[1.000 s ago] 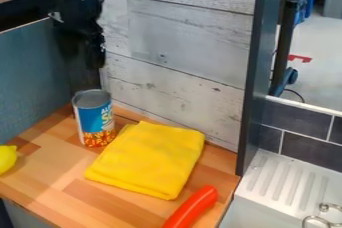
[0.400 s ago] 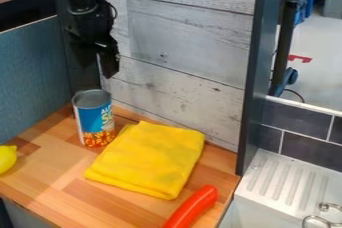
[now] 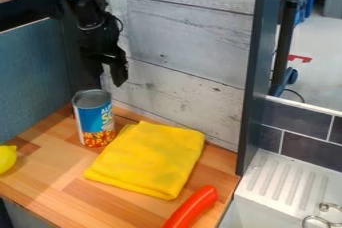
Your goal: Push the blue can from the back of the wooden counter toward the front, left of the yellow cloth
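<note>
The black gripper point(image 3: 107, 76) hangs at the upper left in front of the pale plank wall, open and pointing down with nothing visible between its fingers. Just below it a tin can point(image 3: 95, 121) with a blue, white and orange label stands upright on the wooden counter point(image 3: 57, 168); a gap separates the two. A folded yellow cloth point(image 3: 150, 159) lies flat to the right of the can. The red-orange sausage-shaped item point(image 3: 192, 209) rests near the counter's front right. At the left edge sits a yellow lemon point(image 3: 7, 158), partly cut off.
A blue-grey panel point(image 3: 33, 72) borders the counter on the left, and the plank wall point(image 3: 180, 47) stands behind. To the right, a dark upright post point(image 3: 255, 72) rises beside the white ridged sink ledge point(image 3: 284, 179) and dark tiles.
The gripper has come down and to the right, from the upper left corner area to just above the can. The can, cloth, lemon and red-orange item have stayed put.
</note>
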Robot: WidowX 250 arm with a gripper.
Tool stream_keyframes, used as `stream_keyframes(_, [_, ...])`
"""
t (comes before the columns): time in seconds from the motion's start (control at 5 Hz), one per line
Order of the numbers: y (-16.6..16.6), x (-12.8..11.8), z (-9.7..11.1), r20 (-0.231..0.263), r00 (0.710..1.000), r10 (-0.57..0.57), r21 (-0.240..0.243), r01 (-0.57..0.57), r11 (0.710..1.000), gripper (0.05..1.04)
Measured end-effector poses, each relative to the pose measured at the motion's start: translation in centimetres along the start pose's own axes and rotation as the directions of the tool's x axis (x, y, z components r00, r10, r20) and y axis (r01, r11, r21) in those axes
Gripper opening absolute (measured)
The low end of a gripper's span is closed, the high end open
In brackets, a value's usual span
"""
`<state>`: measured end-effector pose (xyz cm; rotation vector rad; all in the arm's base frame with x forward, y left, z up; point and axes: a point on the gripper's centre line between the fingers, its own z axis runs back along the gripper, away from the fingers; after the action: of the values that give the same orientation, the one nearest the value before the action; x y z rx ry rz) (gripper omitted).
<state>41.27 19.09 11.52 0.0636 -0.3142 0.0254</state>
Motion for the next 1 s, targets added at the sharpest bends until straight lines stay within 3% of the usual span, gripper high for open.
stream_keyframes(0.2, [0.5, 0.0, -2.2, -0.024, 0.999, 0.023, 0.001, -0.023, 1.000, 1.008])
stream_keyframes(0.4, [1.2, 0.7, -2.4, -0.022, 1.000, 0.022, 0.029, -0.021, 0.999, 1.008])
stream_keyframes(0.8, [1.5, 0.2, -3.7, -0.075, 0.997, 0.032, 0.029, -0.030, 0.999, 1.008])
stream_keyframes(1.0, [0.9, -1.3, -4.7, -0.129, 0.991, 0.035, 0.011, -0.034, 0.999, 1.008])
